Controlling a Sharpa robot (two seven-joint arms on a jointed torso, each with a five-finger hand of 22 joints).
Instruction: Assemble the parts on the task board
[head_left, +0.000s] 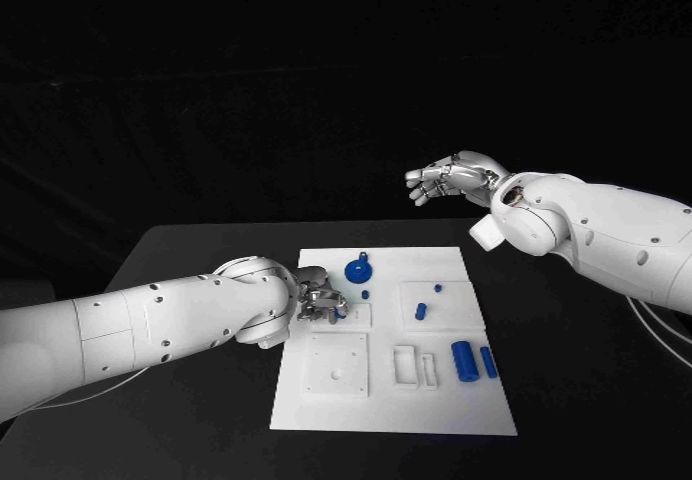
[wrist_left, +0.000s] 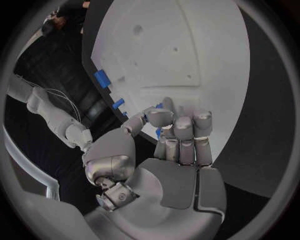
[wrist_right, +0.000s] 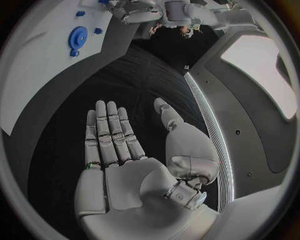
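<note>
We see the white board (head_left: 433, 400) lying in the middle of the black bench (head_left: 188, 260), with blue parts spread over it. A round blue part with a knob (head_left: 358, 270) sits near the far edge, a tiny blue part (head_left: 365, 294) just in front of it. A small blue peg (head_left: 421, 311) stands in a square recess right of centre, with a blue dot (head_left: 436, 290) beside it. Two blue cylinders lie side by side near the right edge, the thicker (head_left: 464, 361) next to the thinner (head_left: 489, 362), and two narrow slots are just left of them. A larger square recess occupies the near left part of the board.

Our left hand (head_left: 320, 302) is low over the board's left edge, its fingers curled in. In the left wrist view the fingers (wrist_left: 184, 135) are bent together at the board's rim, and a bit of blue (wrist_left: 160, 106) shows at their tips; we cannot tell whether they are holding it or merely lying over it. Two more blue parts (wrist_left: 101, 77) show along the board's edge in that view.

Our right hand (head_left: 450, 178) is raised above and behind the board's far right corner, well apart from everything. In the right wrist view its palm is flat and the fingers (wrist_right: 112, 132) are straight and released, holding nothing, with the round part (wrist_right: 77, 38) far off on the board.
</note>
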